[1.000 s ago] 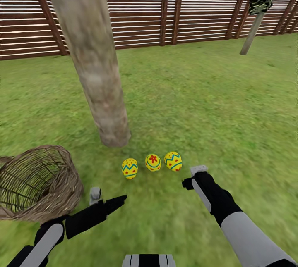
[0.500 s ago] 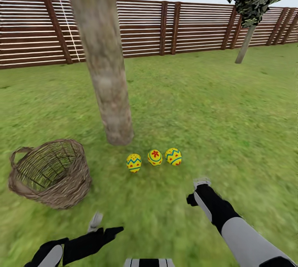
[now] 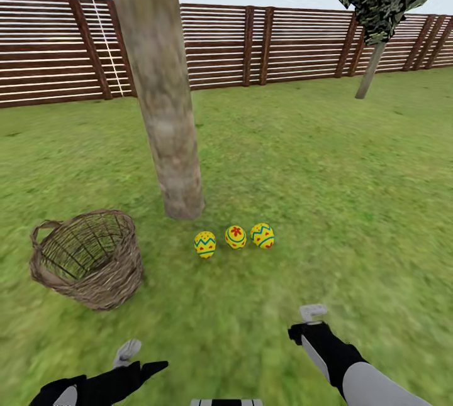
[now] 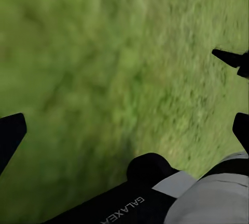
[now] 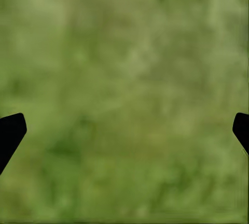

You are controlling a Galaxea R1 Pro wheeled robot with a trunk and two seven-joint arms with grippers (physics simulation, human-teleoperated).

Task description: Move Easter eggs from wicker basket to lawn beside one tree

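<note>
three eggs point(image 3: 234, 239) lie in a short row on the lawn point(image 3: 327, 167), just in front of the base of the tree point(image 3: 165, 110). the left egg point(image 3: 204, 244) carries a blue zigzag and red dots, the middle egg point(image 3: 236, 237) a red flower, the right egg point(image 3: 262, 235) a blue-green zigzag band. they sit close together; whether they touch cannot be told. the basket point(image 3: 88, 258) stands on the grass to the left of the eggs and tree, well apart from the eggs, tilted slightly with its loop handle at the left rim; grass shows through its woven sides and no egg shows inside. a slatted fence point(image 3: 264, 44) runs along the back of the garden, with a dark thin-trunked tree point(image 3: 380, 10) at the far right.

the left gripper point(image 3: 133, 357) hangs low at the near edge of the head view, short of the basket and eggs. the right gripper point(image 3: 308, 318) hangs nearer than the eggs, to their right. in the wrist views the dark fingertips point(image 4: 11, 133) of the left and those point(image 5: 10, 130) of the right stand far apart at the frame edges over blurred grass, both spread wide and holding nothing.
</note>
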